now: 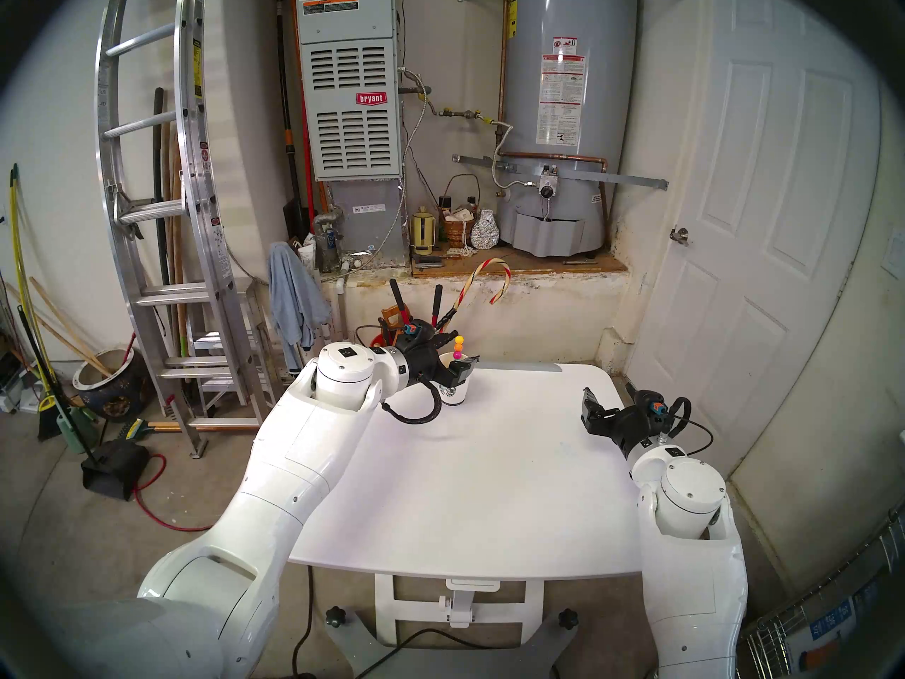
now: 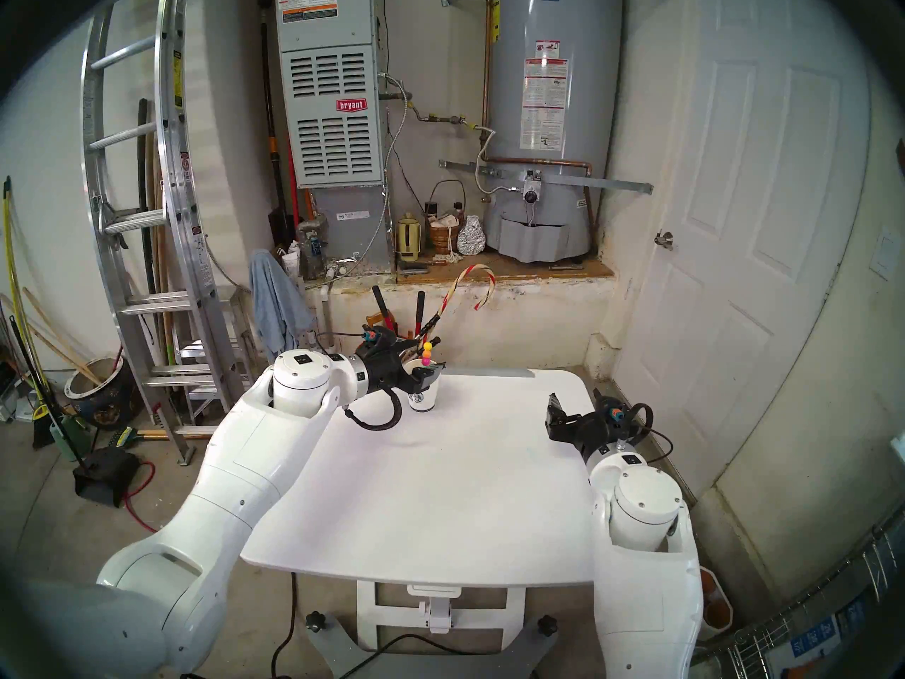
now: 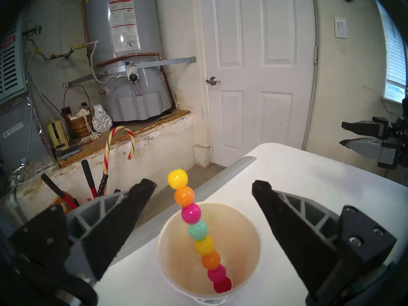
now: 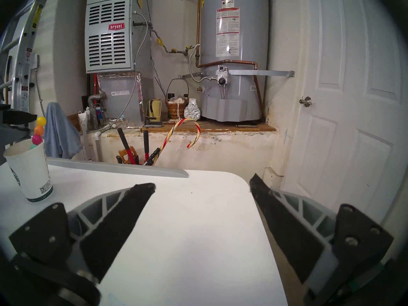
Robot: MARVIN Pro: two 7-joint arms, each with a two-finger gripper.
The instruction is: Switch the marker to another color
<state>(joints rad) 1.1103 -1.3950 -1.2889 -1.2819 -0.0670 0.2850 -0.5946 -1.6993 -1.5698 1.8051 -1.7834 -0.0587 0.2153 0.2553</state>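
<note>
The marker (image 3: pixel 198 230), a slim stick of stacked yellow, orange, pink, teal and red balls, leans in a white paper cup (image 3: pixel 176 261) with a green logo at the table's far left. Its top balls stick out above the rim (image 1: pixel 458 347). My left gripper (image 3: pixel 204 185) is open at the cup's mouth, one finger on each side of the marker's top, touching nothing. My right gripper (image 1: pixel 585 408) is open and empty above the table's right edge, far from the cup (image 4: pixel 31 170).
The white table (image 1: pixel 489 492) has a grey strip along its far edge. Behind it a red-and-white candy cane (image 1: pixel 482 281) and red-handled tools (image 1: pixel 399 300) stick up. A ladder (image 1: pixel 161 198) leans at the left, a white door (image 1: pixel 764 247) at the right.
</note>
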